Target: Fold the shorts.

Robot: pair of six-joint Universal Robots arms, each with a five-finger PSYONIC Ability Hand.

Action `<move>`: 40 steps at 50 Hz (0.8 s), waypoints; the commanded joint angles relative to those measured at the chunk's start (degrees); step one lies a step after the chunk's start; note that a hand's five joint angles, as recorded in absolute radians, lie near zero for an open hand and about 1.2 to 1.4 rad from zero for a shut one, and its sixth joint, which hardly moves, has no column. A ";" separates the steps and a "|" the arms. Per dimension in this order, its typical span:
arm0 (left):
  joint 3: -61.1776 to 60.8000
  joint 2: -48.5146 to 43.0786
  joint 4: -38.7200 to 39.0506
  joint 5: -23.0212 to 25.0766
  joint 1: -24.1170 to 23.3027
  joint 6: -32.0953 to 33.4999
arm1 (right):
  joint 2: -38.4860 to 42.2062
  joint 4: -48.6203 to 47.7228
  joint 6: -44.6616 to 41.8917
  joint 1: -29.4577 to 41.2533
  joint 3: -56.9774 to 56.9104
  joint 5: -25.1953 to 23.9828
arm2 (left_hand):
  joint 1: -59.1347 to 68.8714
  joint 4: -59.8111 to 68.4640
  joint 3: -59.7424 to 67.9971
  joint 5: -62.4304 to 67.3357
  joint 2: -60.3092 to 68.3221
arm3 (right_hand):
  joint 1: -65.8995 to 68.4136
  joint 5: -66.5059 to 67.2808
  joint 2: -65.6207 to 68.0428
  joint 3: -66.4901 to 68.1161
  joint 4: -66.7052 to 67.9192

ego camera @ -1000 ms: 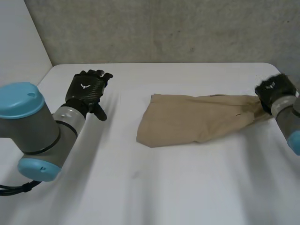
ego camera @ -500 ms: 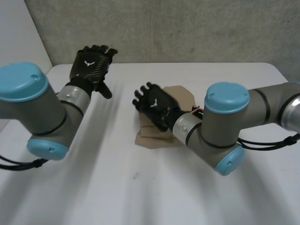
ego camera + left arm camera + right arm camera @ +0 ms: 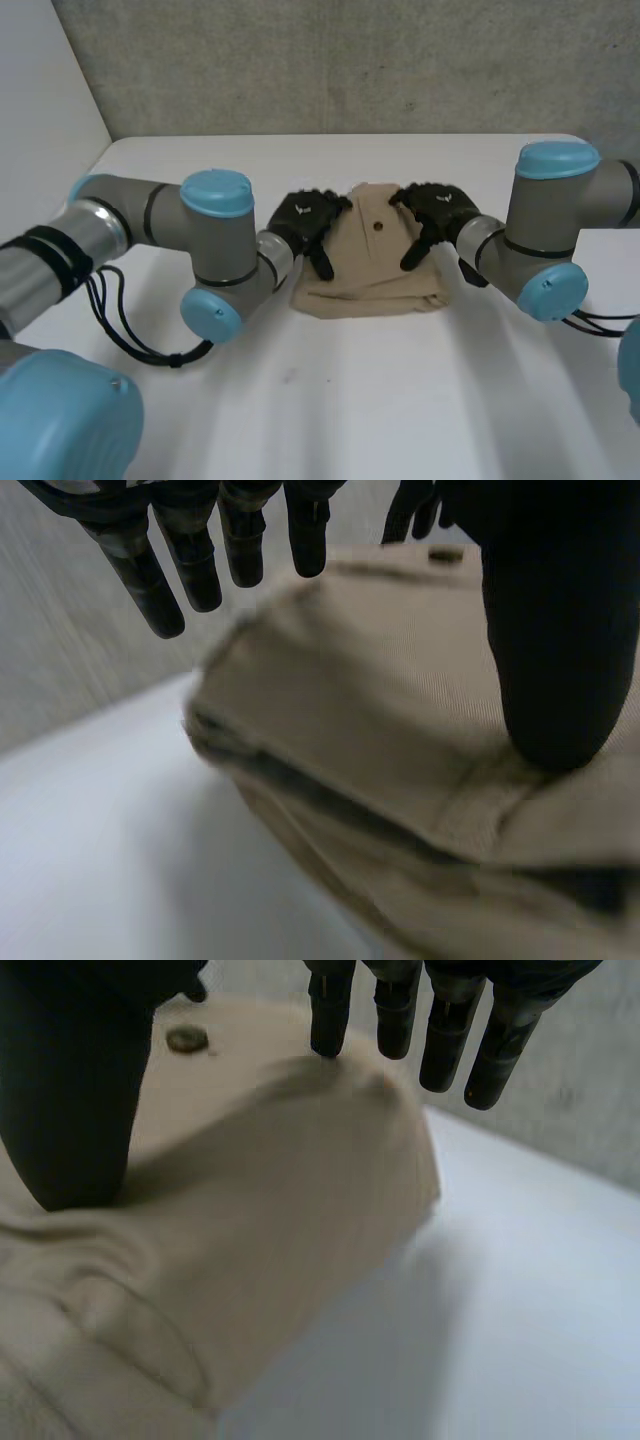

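Observation:
The tan shorts (image 3: 368, 262) lie folded into a small thick bundle in the middle of the white table (image 3: 400, 400), with a button (image 3: 378, 225) showing on top. My left hand (image 3: 305, 220) rests on the bundle's left edge and my right hand (image 3: 437, 212) on its right edge. In the left wrist view the left hand (image 3: 555, 630) has straight fingers above the shorts (image 3: 380, 740) and its thumb pressed on the cloth. In the right wrist view the right hand (image 3: 70, 1080) is open too, thumb on the shorts (image 3: 280, 1220), fingers straight over the far fold near the button (image 3: 186, 1038).
Both forearms reach inward across the table, the left arm's wrist (image 3: 215, 255) just left of the shorts and the right arm's wrist (image 3: 550, 245) just right of them. A grey wall (image 3: 350, 60) runs behind the table's back edge.
The right hand carried the shorts' right end over to the left, folding them, and let go. The left hand came in from the far left to the bundle's left edge.

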 commanded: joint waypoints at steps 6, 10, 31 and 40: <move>1.29 -1.45 -8.69 -0.50 2.07 0.73 | 2.96 6.84 -6.93 -1.32 -2.60 0.07 | 1.38 0.67 0.05 -0.07 0.87 | -1.50 -3.92 -2.66 -2.22 -3.37; 1.29 0.04 -9.31 -0.24 2.51 1.79 | 2.08 7.63 -8.08 -1.23 -2.69 0.16 | 0.88 0.17 -0.45 -0.57 0.37 | -1.50 -3.92 -2.66 -2.22 -3.37; -15.57 33.86 -5.71 -1.55 5.58 1.62 | -32.60 -12.47 -4.14 -1.32 14.06 8.30 | -1.14 -1.85 -2.47 -2.59 -1.65 | -1.50 -3.92 -2.66 -2.22 -3.37; -37.70 58.55 1.67 -4.99 12.87 -5.77 | -45.73 -7.41 -3.25 -1.50 26.48 20.28 | -0.97 -1.68 -2.30 -2.42 -1.48 | -1.50 -3.92 -2.66 -2.22 -3.37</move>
